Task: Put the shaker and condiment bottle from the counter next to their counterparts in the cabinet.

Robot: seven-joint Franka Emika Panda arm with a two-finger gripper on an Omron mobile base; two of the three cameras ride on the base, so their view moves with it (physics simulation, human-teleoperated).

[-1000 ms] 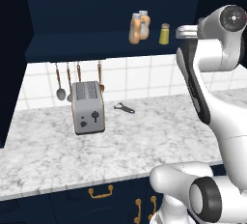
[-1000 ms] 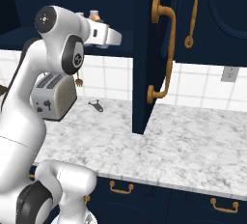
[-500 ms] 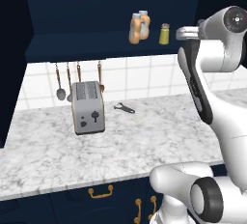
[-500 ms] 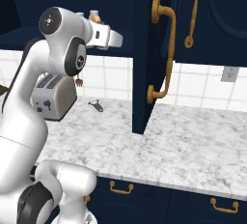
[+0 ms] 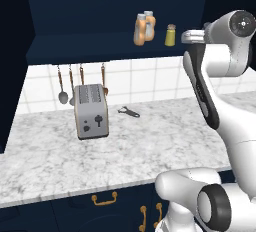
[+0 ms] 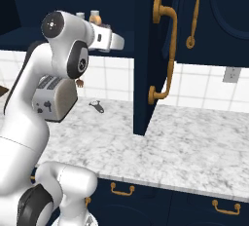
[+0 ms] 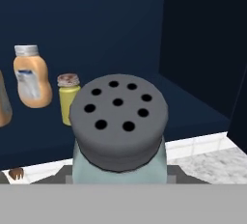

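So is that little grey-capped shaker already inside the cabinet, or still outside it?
Still outside. In the hand view the shaker sits close before the camera, with the cabinet interior, yellow-green shaker and orange bottle farther ahead.

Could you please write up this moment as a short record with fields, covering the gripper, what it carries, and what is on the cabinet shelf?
gripper: shut on the shaker, raised in front of the open cabinet
shaker: pale teal-grey, dark grey perforated cap, upright
shelf: yellow-green shaker beside an orange bottle; two orange bottles in left base view
counter: toaster, small dark tool
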